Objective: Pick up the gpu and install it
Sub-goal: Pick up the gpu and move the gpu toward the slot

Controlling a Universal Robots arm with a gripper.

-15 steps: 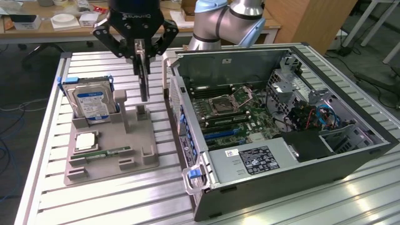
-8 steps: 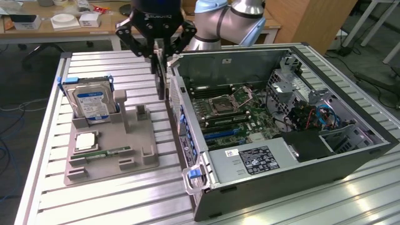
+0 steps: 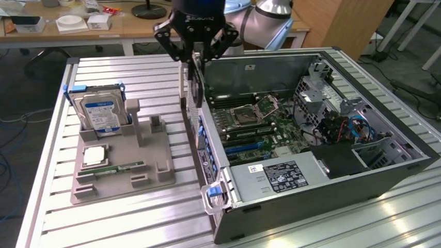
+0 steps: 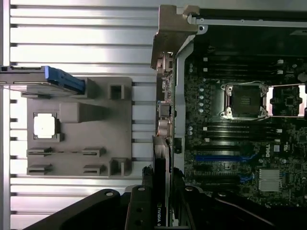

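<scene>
Currently the gripper (image 3: 196, 58) hangs high over the worktop (image 3: 103, 217), its jaws closed narrow on the gpu (image 3: 198, 88). The card hangs edge-down below the fingers and is clear of everything, touching neither the case nor the tray. It is held by its upper edge, probably so that the contact edge faces down toward the board.

In the wrist view the gpu (image 4: 162, 153) runs as a thin dark strip out from the gripper (image 4: 161, 181). It lies along the line of the computer case (image 3: 386, 170) wall that faces the tray, beside the rear ports and not yet over the motherboard (image 3: 269, 124). The blue slot (image 4: 218, 157) lies near, a little further inside the case.

The case lies on its side with its panel off, so the slots face up and can be reached from above. The grey fixture tray (image 3: 152, 150) sits just beside it, on the exterior view's left. It holds a hard drive (image 3: 102, 111) upright in a blue frame, a processor (image 3: 95, 155) lying flat, and a memory stick (image 3: 117, 168) in its groove — each part stands so that jaws can close on it.

Hard to make out:
- The card is edge-on in both views, so its cooler face, green board and connector edge cannot be read.
- The gripper body cuts off the card's held end in the wrist view, where only part of a printed logo shows.
- How high the card is above the case rim cannot be told.
- Which slot the card lines up with — cannot tell.
</scene>
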